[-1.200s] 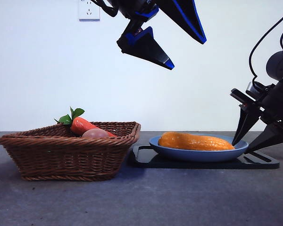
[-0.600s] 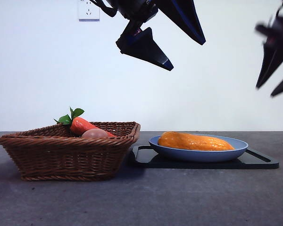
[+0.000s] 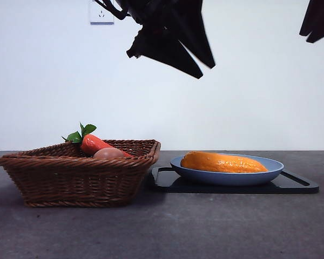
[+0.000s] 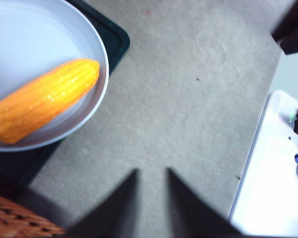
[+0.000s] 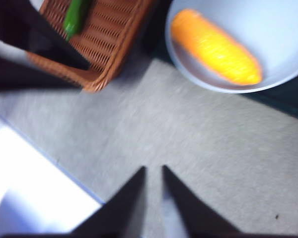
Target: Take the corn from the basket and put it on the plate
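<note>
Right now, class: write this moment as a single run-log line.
corn: lying on plate | basket: holds carrot | left gripper: raised, empty | right gripper: raised, empty

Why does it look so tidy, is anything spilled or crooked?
Nothing stands out. The corn lies flat in the plate, which sits on the black tray; the carrot stays inside the basket.
</note>
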### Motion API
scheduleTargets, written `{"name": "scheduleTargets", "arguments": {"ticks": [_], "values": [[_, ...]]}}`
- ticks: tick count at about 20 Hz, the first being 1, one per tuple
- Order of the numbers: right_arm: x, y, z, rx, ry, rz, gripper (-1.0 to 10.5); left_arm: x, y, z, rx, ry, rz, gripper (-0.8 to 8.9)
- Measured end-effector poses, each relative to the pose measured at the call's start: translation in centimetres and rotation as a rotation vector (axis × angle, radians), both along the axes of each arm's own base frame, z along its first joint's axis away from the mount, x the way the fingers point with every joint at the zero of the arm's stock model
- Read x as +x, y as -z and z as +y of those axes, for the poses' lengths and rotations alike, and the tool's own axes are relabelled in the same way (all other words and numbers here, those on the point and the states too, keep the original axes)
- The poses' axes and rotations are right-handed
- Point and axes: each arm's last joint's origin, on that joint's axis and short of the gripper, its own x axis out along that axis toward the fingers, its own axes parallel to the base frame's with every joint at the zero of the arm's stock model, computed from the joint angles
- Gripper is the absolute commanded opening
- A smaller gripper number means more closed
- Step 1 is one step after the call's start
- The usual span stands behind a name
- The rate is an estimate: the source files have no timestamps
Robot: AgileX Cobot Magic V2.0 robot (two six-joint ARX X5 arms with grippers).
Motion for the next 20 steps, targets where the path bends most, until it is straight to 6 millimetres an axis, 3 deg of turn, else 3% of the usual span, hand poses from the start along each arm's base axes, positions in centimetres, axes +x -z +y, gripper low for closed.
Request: {"name": "scheduleTargets", "arguments": {"ticks": [5, 16, 18, 20], "values": [[0.0, -0.2, 0.9, 0.002, -0.063, -0.049, 0.0, 0.0, 0.0, 0.0, 0.003, 0.0, 0.003, 0.08], [1.5, -1.2, 0.8, 0.042, -0.043, -0.236, 0.0, 0.9, -1.2, -0.9, -0.13, 0.003, -0.137, 0.08], [1.8, -1.4, 0.9, 0.049, -0.043, -0.269, 0.0, 1.4, -1.2, -0.5, -0.125, -0.013, -0.143, 0.08], [2.1, -1.7, 1.0, 0.06, -0.043, -0.315, 0.0, 2.7, -1.5, 1.2, -0.099, -0.103, -0.178, 0.08]]}}
